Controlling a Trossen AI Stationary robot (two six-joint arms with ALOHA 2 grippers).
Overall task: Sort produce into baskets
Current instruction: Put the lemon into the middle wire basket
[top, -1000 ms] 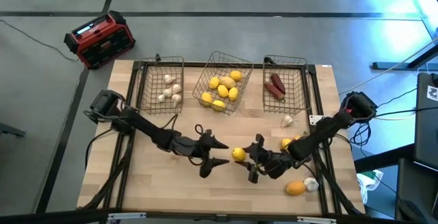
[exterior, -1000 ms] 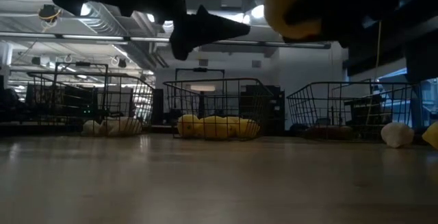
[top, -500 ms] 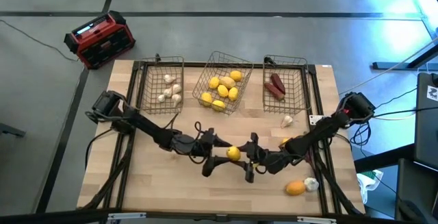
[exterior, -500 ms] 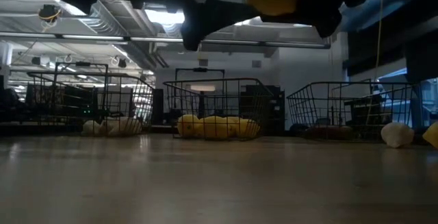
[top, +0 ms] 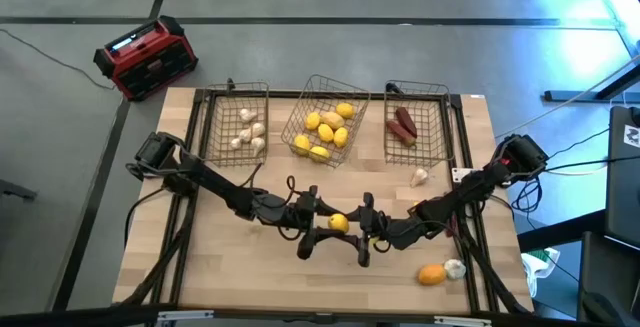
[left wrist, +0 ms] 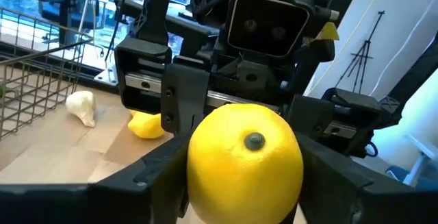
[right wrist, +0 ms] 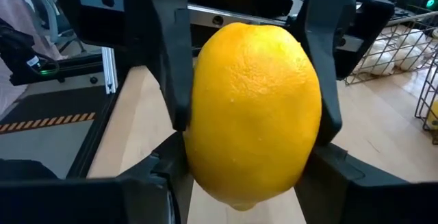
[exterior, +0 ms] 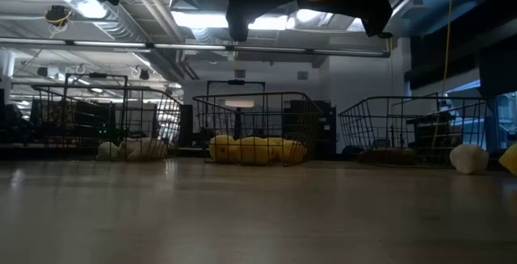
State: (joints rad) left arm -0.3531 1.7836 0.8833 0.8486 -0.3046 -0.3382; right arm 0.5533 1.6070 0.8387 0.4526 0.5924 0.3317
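Note:
A yellow lemon (top: 339, 223) hangs above the middle of the table between my two grippers, which face each other. My right gripper (top: 352, 229) is shut on it. My left gripper (top: 318, 224) is open, with a finger on each side of the same lemon (left wrist: 245, 159); I cannot tell if they touch it. Three wire baskets stand along the far edge. The left basket (top: 205, 127) holds white bulbs, the middle one (top: 296, 117) lemons, the right one (top: 440, 127) dark red pieces. My right gripper pinches the lemon's two opposite sides (right wrist: 198, 176) between its two fingers. The fingers come level from the table's right side. The lemon is lifted clear of the table, its long axis across the fingers.
Loose produce lies on the table's right part: a white bulb (top: 419, 176), a yellow piece (top: 418, 209), an orange piece (top: 431, 274) and another white bulb (top: 455, 267). A red-and-black box (top: 146, 57) stands on the floor beyond the far left corner.
My right gripper has carried the lemon toward the table's left and upward, bringing it in between the fingers of my left gripper. The lemon stays clear of the table.

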